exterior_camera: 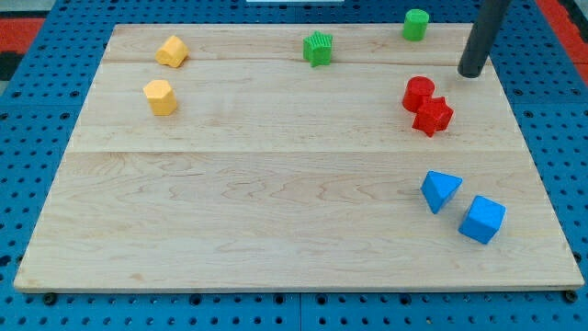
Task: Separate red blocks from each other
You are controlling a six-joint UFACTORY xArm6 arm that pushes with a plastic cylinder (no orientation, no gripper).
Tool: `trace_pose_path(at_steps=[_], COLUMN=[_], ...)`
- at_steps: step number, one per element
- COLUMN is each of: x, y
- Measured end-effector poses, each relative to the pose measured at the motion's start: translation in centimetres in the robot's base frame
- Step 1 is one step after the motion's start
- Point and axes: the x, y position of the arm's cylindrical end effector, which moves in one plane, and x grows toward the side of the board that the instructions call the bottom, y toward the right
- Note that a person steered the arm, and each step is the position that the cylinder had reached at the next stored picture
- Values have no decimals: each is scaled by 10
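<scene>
Two red blocks touch each other at the view's right: a red cylinder (418,93) and a red star (434,116) just below and right of it. My tip (471,73) rests on the board above and to the right of the red cylinder, a short gap away from it, touching no block.
A green star (318,48) and a green cylinder (415,24) sit near the top edge. Two yellow blocks (172,51) (161,97) lie at the upper left. A blue triangle (440,190) and a blue cube (482,219) lie at the lower right. The wooden board (276,202) sits on a blue surface.
</scene>
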Motion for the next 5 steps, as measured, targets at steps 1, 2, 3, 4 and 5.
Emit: trace_pose_path(at_steps=[1,2,3,4,5], x=[0,0,1,1,1], y=[2,2,1,0,3])
